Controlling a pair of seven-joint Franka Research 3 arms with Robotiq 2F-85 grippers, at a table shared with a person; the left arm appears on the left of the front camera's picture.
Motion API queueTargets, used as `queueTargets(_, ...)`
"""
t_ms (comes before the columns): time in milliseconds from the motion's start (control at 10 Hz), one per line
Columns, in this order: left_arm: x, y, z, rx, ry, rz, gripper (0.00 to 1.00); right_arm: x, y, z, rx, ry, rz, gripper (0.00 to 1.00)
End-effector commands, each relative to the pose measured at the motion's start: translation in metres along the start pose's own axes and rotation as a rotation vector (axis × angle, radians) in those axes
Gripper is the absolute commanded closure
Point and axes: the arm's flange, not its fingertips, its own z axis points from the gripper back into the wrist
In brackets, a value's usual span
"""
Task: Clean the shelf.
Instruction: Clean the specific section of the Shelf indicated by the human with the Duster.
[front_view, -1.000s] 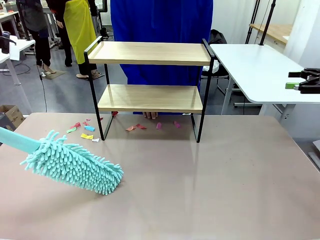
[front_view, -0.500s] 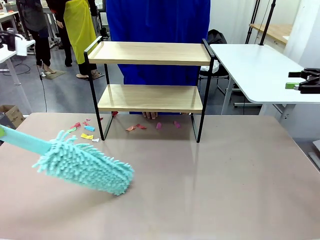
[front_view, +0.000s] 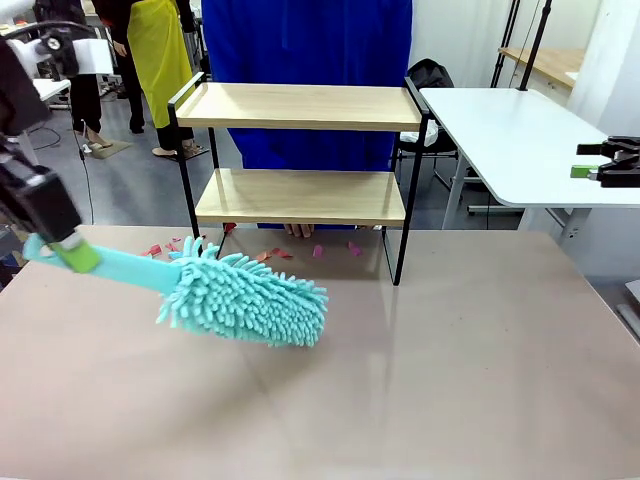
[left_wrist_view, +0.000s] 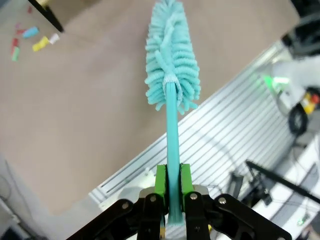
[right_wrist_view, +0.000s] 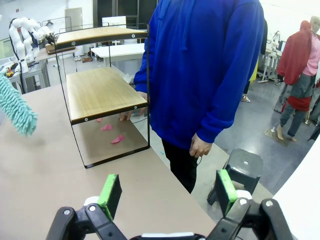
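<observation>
Shelf (front_view: 300, 195) sits at 12 o'clock on the counter (front_view: 450, 380), far side, with a person (front_view: 310, 60) in blue standing right behind it. Both boards look bare to me, but the duster hasn't got onto either one yet, so I'd call the actual wiping basically all still to do.

The duster (front_view: 250, 300) lies at about 9 o'clock from the counter's middle. Its fluffy head is low, just in front of the shelf's left leg. Can't tell if it's brushing the counter.

Left pincer (left_wrist_view: 172, 182) is clamped tight on the end of the duster's handle. Right pincer (right_wrist_view: 167, 192) is parked way off at 3 o'clock, jaws spread wide, nothing in them.

Scraps (front_view: 170, 258) of coloured paper lie on the counter under the bottom board and out toward 10 o'clock. My guess is those need sweeping too.
</observation>
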Motion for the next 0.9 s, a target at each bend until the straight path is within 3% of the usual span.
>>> queueTargets(0, 0.005, -0.038, -0.027, 0.057, -0.1, 0.076, 0.86, 0.002, 0.001, 0.0, -0.002, -0.002, 0.003, 0.0)
queueTargets(200, 0.022, -0.062, -0.05, 0.033, -0.152, 0.128, 0.86, 0.002, 0.001, 0.0, -0.002, -0.002, 0.003, 0.0)
queueTargets(400, 0.037, -0.074, -0.066, 0.005, -0.099, 0.134, 0.86, 0.002, 0.001, 0.0, -0.002, -0.002, 0.003, 0.0)
queueTargets(500, 0.039, -0.066, -0.052, 0.222, 0.05, -0.041, 0.86, 0.002, 0.001, 0.0, -0.002, -0.002, 0.003, 0.0)
queueTargets(600, 0.026, -0.074, -0.062, 0.041, -0.12, 0.121, 0.86, 0.002, 0.001, 0.0, -0.002, -0.002, 0.003, 0.0)
queueTargets(700, 0.026, -0.074, -0.062, 0.041, -0.12, 0.121, 0.86, 0.002, 0.001, 0.0, -0.002, -0.002, 0.003, 0.0)
queueTargets(800, 0.034, -0.073, -0.071, 0.097, -0.043, 0.073, 0.86, 0.002, 0.001, 0.0, -0.002, -0.002, 0.003, 0.0)
